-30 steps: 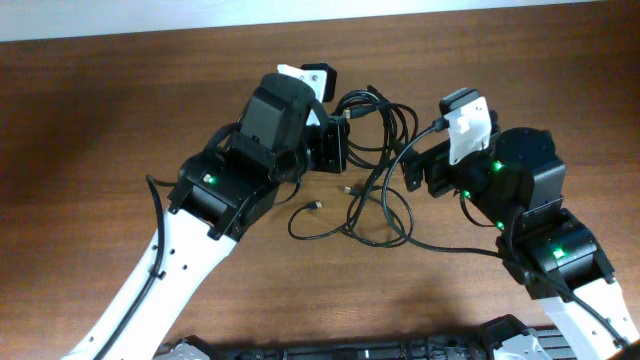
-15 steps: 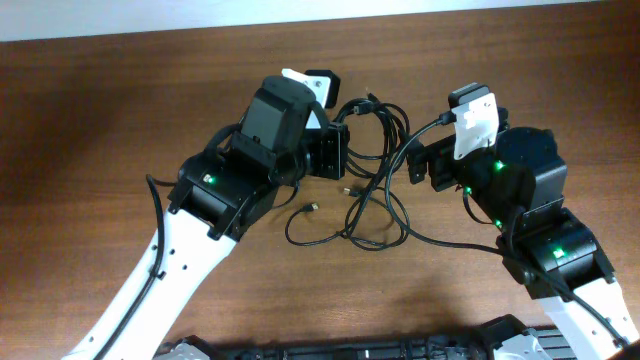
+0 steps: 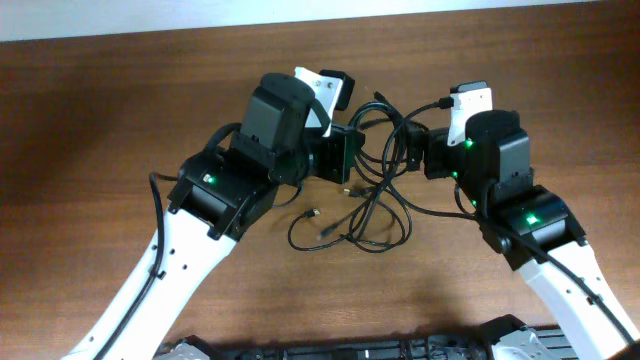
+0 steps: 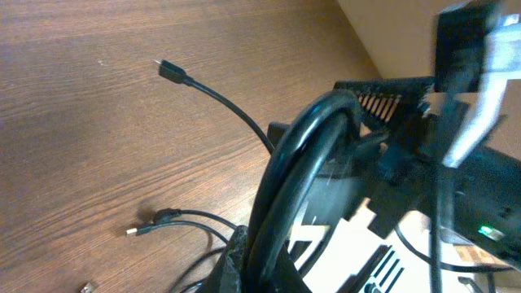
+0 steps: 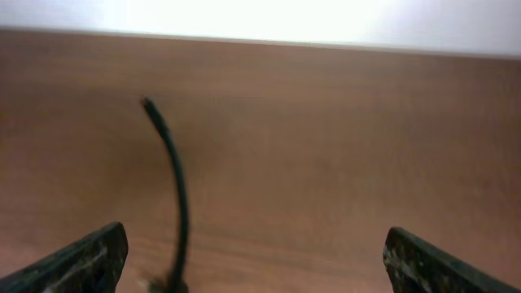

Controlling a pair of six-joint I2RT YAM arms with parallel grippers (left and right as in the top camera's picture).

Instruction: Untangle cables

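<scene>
Black cables (image 3: 375,205), judged light and limp, hang knotted from the left end effector. Grasp behind the free plug (image 3: 314,212). Right end effector (image 3: 412,153): apart. Left end effector (image 3: 348,160): together.

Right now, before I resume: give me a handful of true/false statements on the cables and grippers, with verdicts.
1. The cables are black. True.
2. The right gripper is open. True; its fingers stand wide apart.
3. The cables lie in two separate piles. False; they form one tangle held up by the left gripper, between the arms.
4. Both grippers are parked far from the cables. False; the left gripper and the right gripper are both at the tangle.
5. A loose plug lies on the table beside the tangle. True.
</scene>
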